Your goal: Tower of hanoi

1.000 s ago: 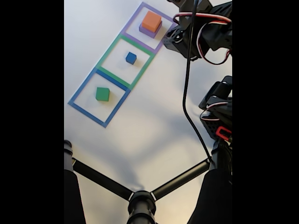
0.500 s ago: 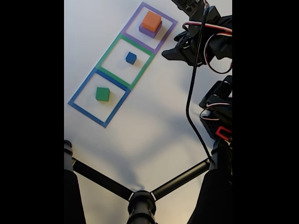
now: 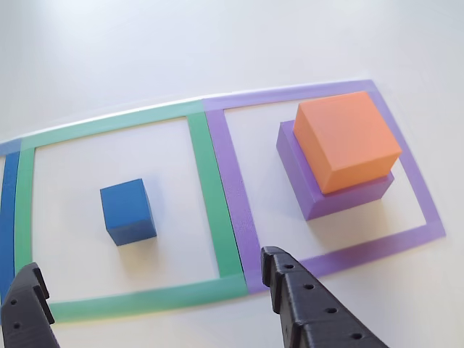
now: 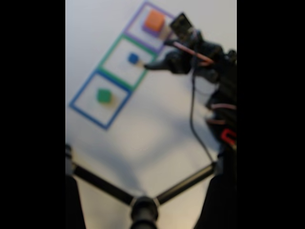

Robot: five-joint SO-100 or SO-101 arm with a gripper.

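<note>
Since the earlier frames the arm has swung in from the upper right edge of the fixed view toward the taped squares, and its claw now reaches over the border between the green and purple outlines; the blocks themselves have not shifted. The fixed view is blurred at this moment.

Going left to right in the fixed view: the green block sits inside the blue tape square, the blue block inside the green tape square, and the orange block is stacked on the purple block inside the purple tape square.

In the other view, the blue block stands near the centre of the green tape square, apart from its borders. To the right, the orange block rests on the flat purple block, which shows past it on the left and front sides, inside the purple tape square.

The claw is spread wide, its two black fingers at the bottom edge, holding nothing and touching no block.
</note>
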